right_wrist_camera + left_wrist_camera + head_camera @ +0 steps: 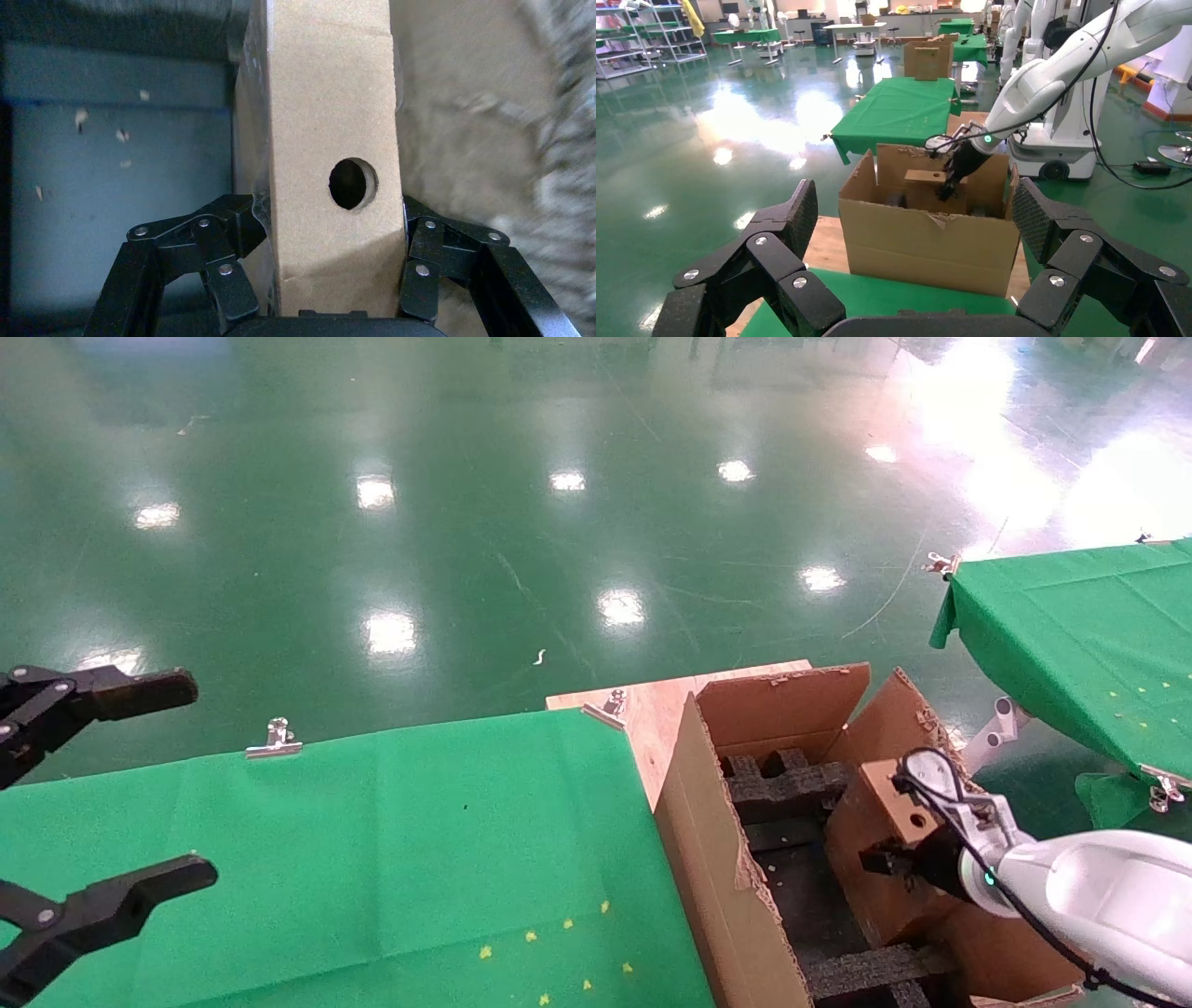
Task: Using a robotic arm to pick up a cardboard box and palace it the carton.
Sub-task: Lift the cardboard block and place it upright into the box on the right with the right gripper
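R gripper (899, 859) was down inside the carton (717, 859), fingers (235, 232) pinching the box (885, 822) on both sides. Box stood upright w/ its round hole (353, 184) facing the wrist cam, in the carton's right part, beside black foam inserts (792, 784) at the bottom. Carton sat just off the table's (326, 859) right edge, against its far-right corner, on a wooden board (652, 700); flaps ragged. White arm (1099, 896) came in from the right w/ black cable (1024, 905). L gripper (102, 794) hung over the table's left edge, fingers spread wide, holding nothing. Clips (277, 738) pinned the green cloth at the far edge. A 2nd green table (1090, 635) stood well apart on the right. No readable writing or labels on box or carton
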